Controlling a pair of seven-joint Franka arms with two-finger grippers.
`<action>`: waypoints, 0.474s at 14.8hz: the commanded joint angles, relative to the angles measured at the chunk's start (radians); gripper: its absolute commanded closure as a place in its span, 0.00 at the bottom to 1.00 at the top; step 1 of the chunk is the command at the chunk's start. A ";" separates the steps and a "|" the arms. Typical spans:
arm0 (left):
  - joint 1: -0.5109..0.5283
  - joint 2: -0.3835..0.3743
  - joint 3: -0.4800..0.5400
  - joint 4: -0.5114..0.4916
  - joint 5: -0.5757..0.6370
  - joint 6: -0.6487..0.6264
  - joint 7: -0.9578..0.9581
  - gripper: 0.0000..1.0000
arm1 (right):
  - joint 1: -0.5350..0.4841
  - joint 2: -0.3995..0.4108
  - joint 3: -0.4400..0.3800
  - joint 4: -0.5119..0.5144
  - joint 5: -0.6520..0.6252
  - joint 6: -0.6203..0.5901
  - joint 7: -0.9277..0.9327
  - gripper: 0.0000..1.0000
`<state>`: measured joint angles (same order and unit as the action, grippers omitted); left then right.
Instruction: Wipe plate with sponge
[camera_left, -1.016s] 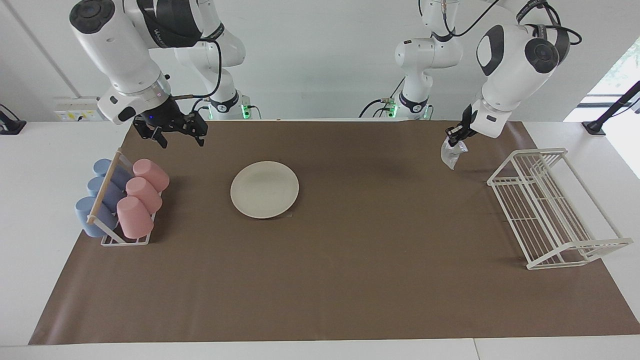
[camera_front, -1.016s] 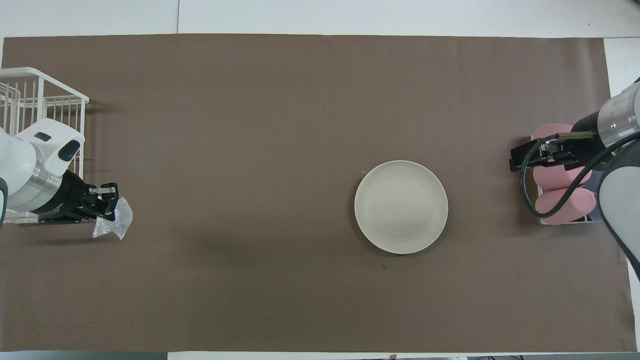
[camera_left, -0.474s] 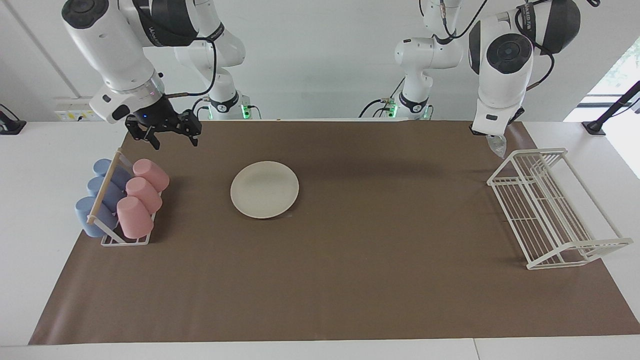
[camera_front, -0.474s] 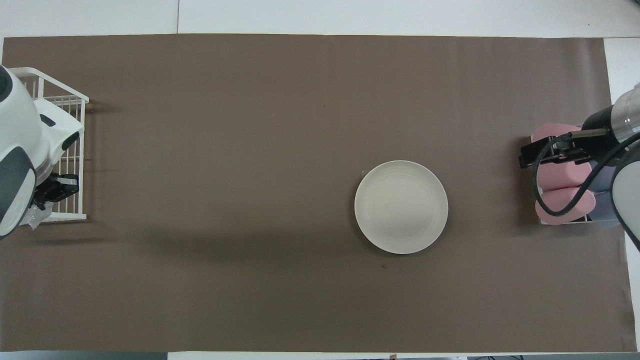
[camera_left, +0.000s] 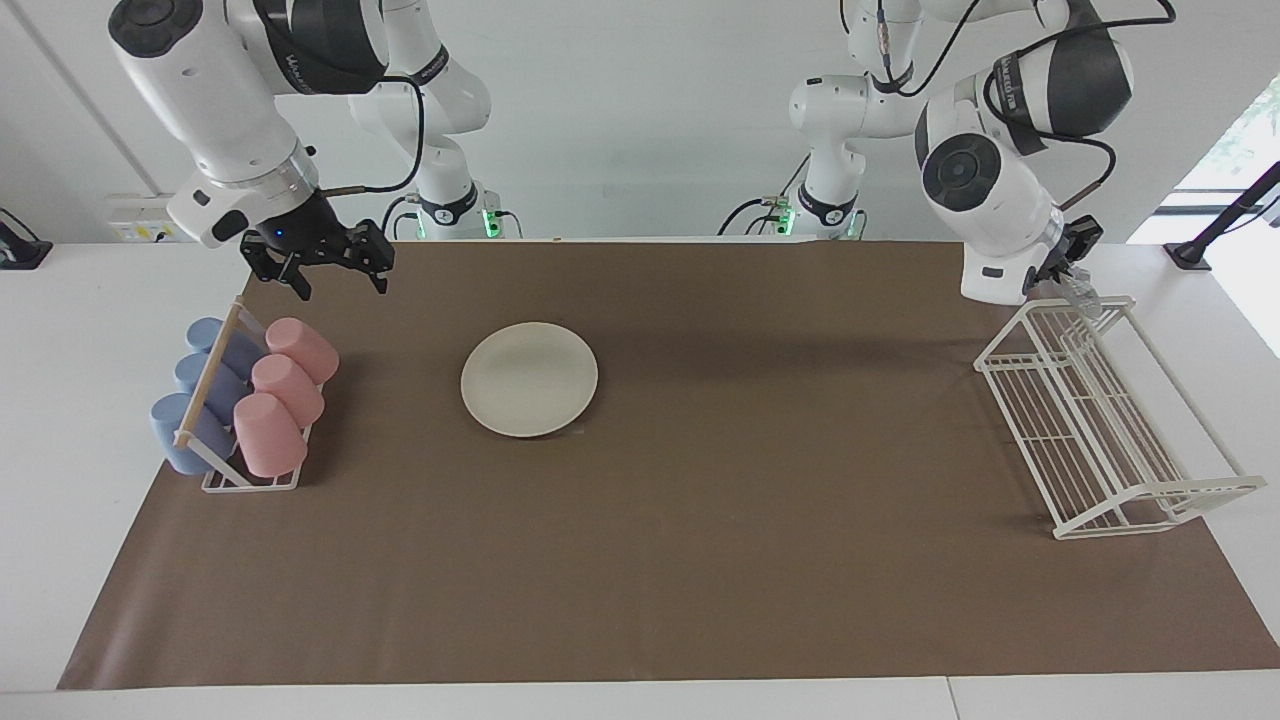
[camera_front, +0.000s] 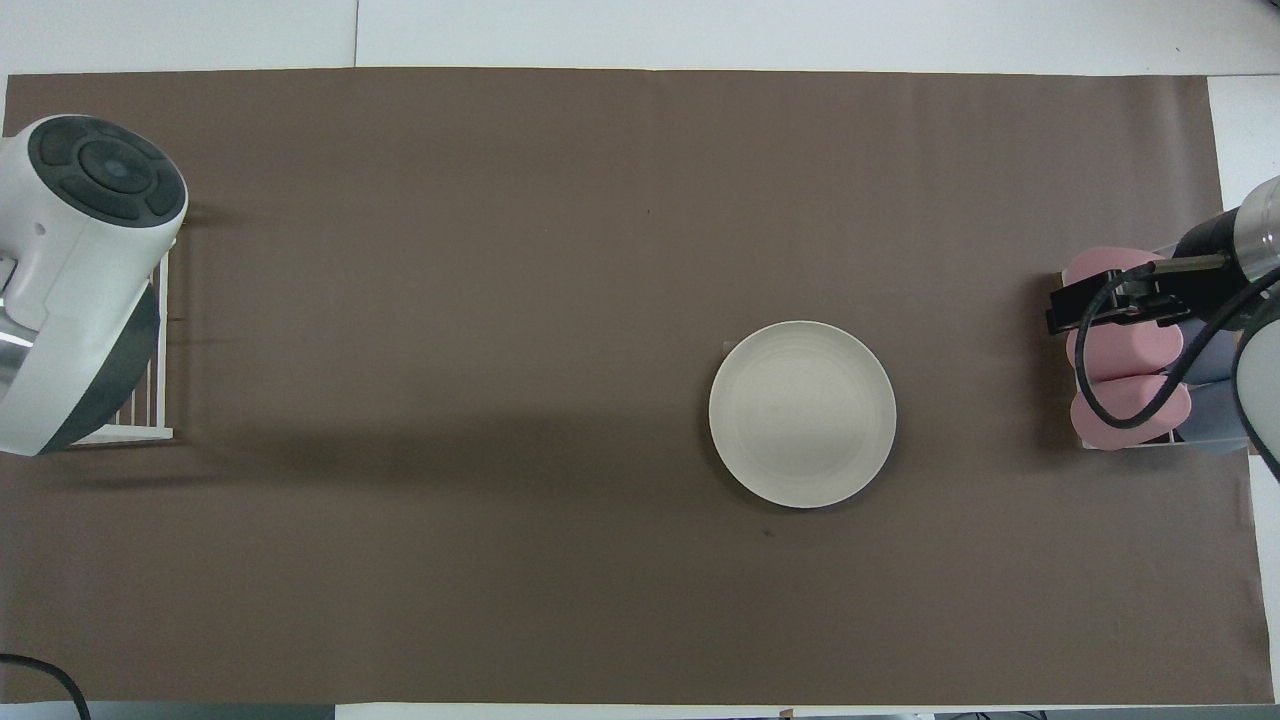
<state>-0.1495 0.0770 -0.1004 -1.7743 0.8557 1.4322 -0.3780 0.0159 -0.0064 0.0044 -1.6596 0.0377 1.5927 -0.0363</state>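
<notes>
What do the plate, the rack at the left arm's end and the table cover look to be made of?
Plate: cream-white, matte with a soft sheen and faint rings inside; ceramic or melamine, the look leaves it open. Rack: thin white bars in a grid, likely coated metal wire. Table cover: flat brown sheet with no gloss and a few straight creases, probably paper or thin matte vinyl.

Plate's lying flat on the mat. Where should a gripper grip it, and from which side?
The rim: the plate lies flat, so only its shallow edge offers a pinch. Probably the edge facing the cup rack, approached at a slant from above, since the open right gripper hangs near that rack.
</notes>
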 joint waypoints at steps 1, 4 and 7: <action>0.007 0.056 0.007 0.015 0.088 0.066 -0.009 1.00 | -0.010 0.006 0.009 0.014 -0.019 0.004 -0.019 0.00; 0.034 0.110 0.008 0.021 0.153 0.103 -0.010 1.00 | -0.016 0.009 0.009 0.021 -0.018 0.004 -0.022 0.00; 0.039 0.173 0.011 0.042 0.190 0.141 -0.025 1.00 | -0.037 0.009 0.008 0.024 -0.019 0.003 -0.031 0.00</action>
<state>-0.1141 0.1972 -0.0903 -1.7717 1.0173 1.5474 -0.3876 0.0062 -0.0064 0.0029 -1.6510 0.0373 1.5927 -0.0364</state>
